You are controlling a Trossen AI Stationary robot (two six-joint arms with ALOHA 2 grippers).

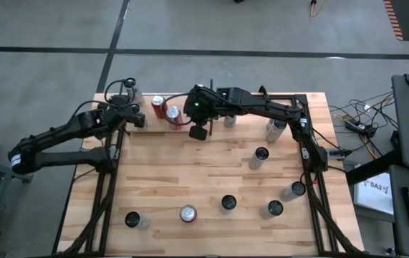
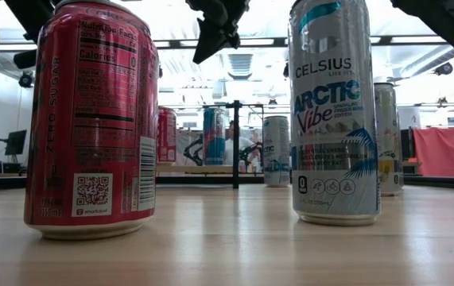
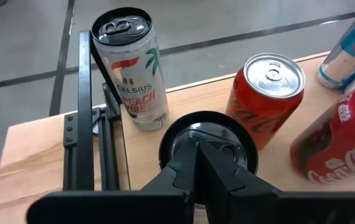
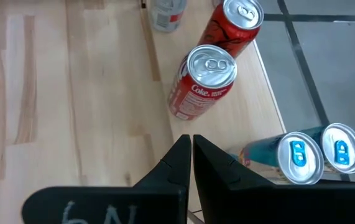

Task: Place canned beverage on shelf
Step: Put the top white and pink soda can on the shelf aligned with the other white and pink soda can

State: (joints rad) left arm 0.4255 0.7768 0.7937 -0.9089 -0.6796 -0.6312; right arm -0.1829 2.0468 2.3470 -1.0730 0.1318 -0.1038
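Butcher-block table [image 1: 211, 179]. Black-topped can [image 3: 209, 129] upright on the shelf [image 3: 189, 102], far-left corner. Left gripper [image 3: 199, 155] above its lid, fingers together. Right gripper [image 4: 191, 146] closed, empty, at the far edge. Judgement: thin, smooth, dentable wall; grip mid-body, moderate squeeze.
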